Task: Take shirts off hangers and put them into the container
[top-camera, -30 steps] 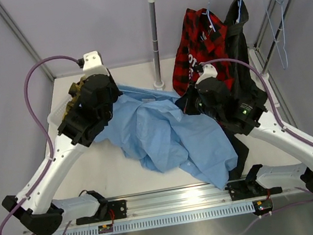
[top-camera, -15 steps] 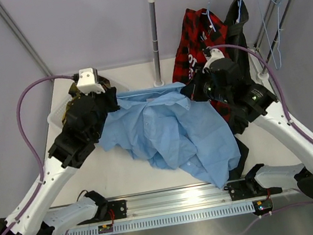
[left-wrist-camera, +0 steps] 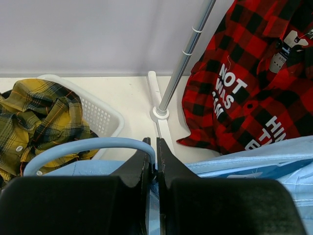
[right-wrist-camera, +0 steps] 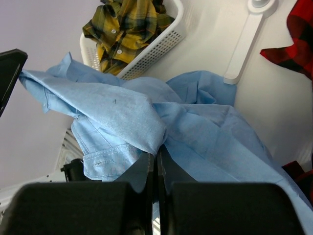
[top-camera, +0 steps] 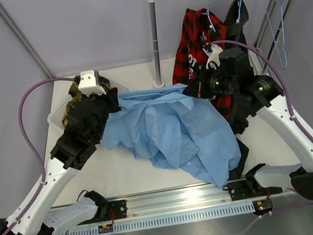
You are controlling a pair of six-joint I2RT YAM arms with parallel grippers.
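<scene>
Top view: the light blue shirt (top-camera: pixel 171 133) is stretched between the left gripper (top-camera: pixel 112 103) and the right gripper (top-camera: pixel 197 90), in front of the rail post (top-camera: pixel 155 40). Its tail trails toward the arm bases. The container (top-camera: pixel 55 117) sits left of the post and holds the yellow plaid shirt (top-camera: pixel 73 101). The red plaid shirt (top-camera: pixel 191 52) and black shirt (top-camera: pixel 237 27) hang right of the post. A bare hanger (top-camera: pixel 276 27) hangs farther right.

Left wrist: left gripper (left-wrist-camera: pixel 156 147) jaws are pressed together, pinching a pale-blue hanger's hook. A pale-blue hanger arc (left-wrist-camera: pixel 88 146) curves off to the left. The container (left-wrist-camera: pixel 105 117) lies left of the post (left-wrist-camera: pixel 183 58).

Right wrist: right gripper (right-wrist-camera: pixel 156 159) jaws are pressed together on a fold of the light blue shirt (right-wrist-camera: pixel 195 132). The container (right-wrist-camera: pixel 156 46) lies beyond it.
</scene>
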